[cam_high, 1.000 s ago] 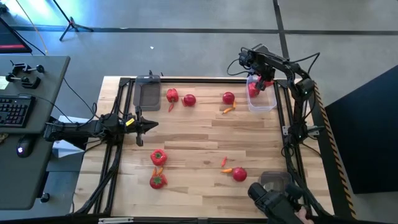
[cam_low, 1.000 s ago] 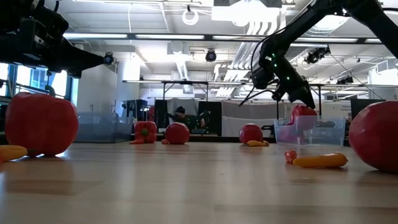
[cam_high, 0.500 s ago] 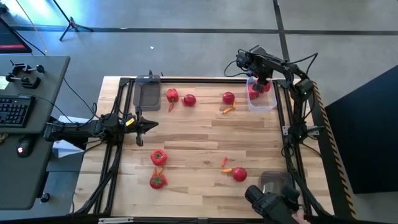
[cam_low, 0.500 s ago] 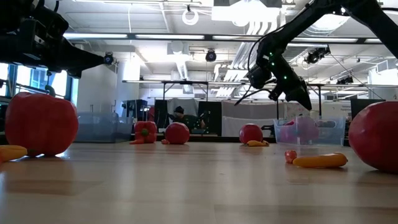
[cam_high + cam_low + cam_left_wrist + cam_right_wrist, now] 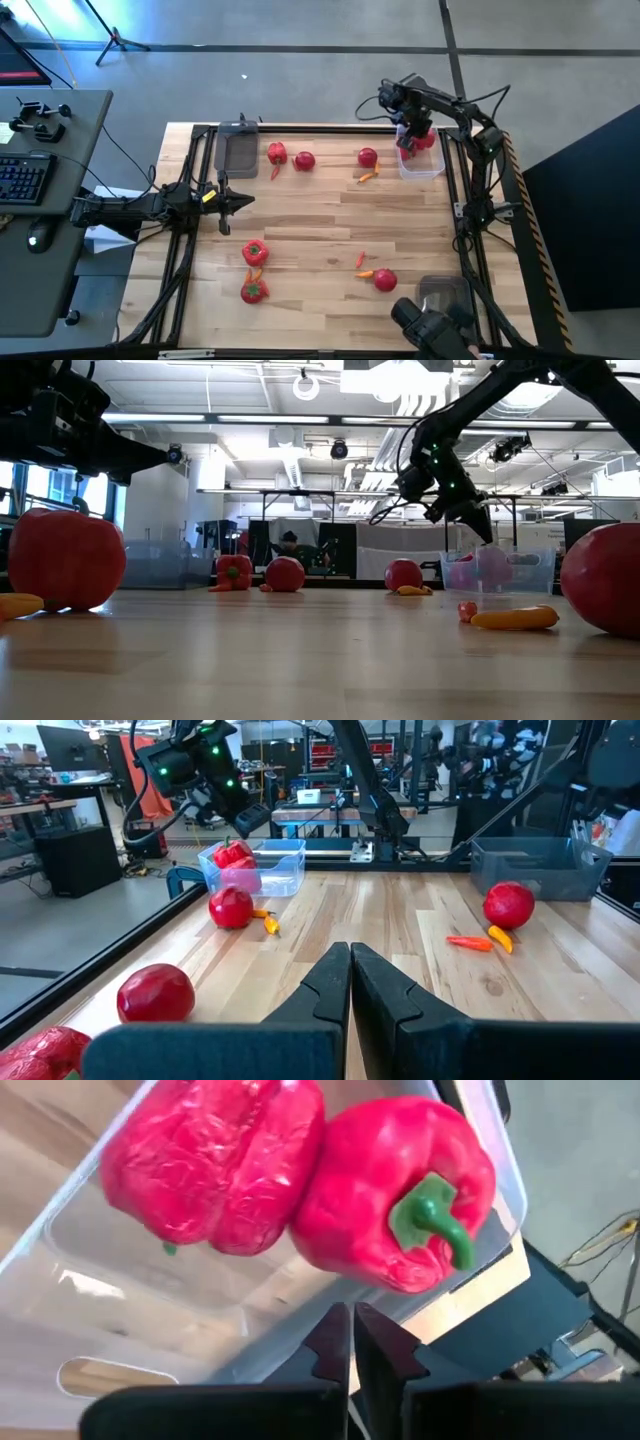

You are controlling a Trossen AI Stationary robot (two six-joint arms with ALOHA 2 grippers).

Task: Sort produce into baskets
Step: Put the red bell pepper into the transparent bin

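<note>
Red peppers (image 5: 300, 1180), two of them, are seen lying side by side and touching inside a clear plastic basket (image 5: 422, 160) at the far right corner of the wooden desk (image 5: 320, 215); in the right wrist view one pepper shows a green stem. The right gripper (image 5: 412, 140) is held just above this basket, with its fingers (image 5: 330, 1342) pressed together and nothing grasped. The left gripper (image 5: 238, 201) is parked over the left edge of the desk, clenched and empty. A second basket (image 5: 237, 149) is placed at the far left corner and a third basket (image 5: 440, 291) at the near right corner. Loose produce is scattered across the desk: a red pepper (image 5: 277, 154) and a tomato (image 5: 304, 160) near the far left basket, a tomato (image 5: 368, 157) with a small carrot (image 5: 368, 177) just beside the filled basket, two red peppers (image 5: 254, 270) toward the near left, and a tomato (image 5: 385, 281) with a carrot (image 5: 364, 272) close to the near right basket.
</note>
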